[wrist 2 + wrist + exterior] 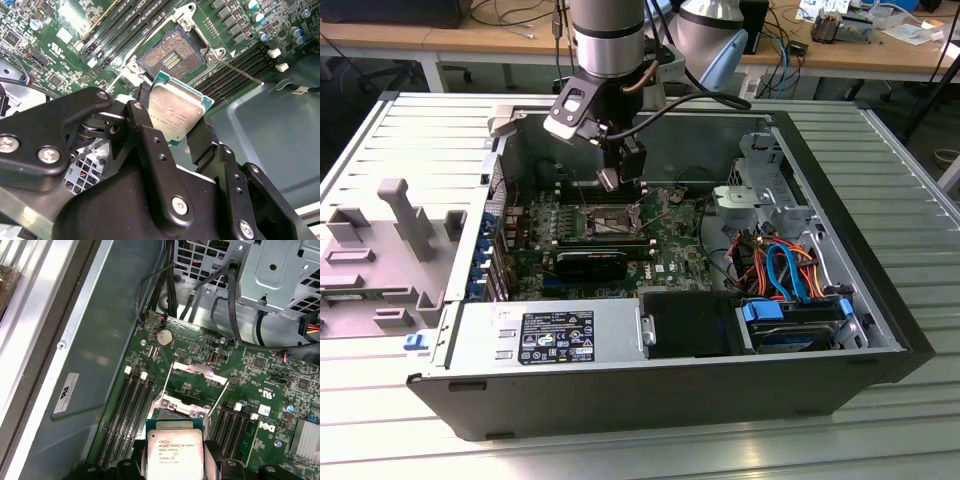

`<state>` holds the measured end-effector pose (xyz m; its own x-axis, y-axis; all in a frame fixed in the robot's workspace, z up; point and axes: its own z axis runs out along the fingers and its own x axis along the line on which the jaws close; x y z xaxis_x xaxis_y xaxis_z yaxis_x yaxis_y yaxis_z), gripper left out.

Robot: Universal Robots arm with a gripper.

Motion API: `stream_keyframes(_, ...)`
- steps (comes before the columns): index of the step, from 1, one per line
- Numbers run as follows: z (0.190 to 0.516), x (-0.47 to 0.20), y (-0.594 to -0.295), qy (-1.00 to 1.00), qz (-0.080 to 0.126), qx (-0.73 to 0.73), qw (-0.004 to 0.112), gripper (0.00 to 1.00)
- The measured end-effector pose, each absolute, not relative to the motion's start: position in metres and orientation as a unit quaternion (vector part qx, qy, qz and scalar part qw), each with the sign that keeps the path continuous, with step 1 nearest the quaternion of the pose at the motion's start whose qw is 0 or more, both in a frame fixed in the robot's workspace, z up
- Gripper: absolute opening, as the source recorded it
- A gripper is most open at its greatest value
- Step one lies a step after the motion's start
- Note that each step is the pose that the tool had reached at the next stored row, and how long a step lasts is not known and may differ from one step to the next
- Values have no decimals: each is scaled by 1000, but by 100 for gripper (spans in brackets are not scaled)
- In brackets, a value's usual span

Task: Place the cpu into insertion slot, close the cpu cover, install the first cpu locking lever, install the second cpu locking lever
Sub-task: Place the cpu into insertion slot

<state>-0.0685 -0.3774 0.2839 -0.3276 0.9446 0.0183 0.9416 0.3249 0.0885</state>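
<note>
Clamping cpu (177,107) in claw (172,122), hovering above uncovered insertion slot (172,54).

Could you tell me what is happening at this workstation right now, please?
A single robot arm is working inside an open computer case. Its end effector is shut on the cpu, gripping it by two opposite edges and holding it in the air above the motherboard. The insertion slot lies uncovered with its contacts exposed, and the cpu is not yet seated in it.
</note>
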Motion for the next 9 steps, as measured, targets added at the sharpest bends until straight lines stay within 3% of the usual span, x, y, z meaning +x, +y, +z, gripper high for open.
stream_keyframes(9, 284, -69, -377, 807, 41, 589, 19, 55)
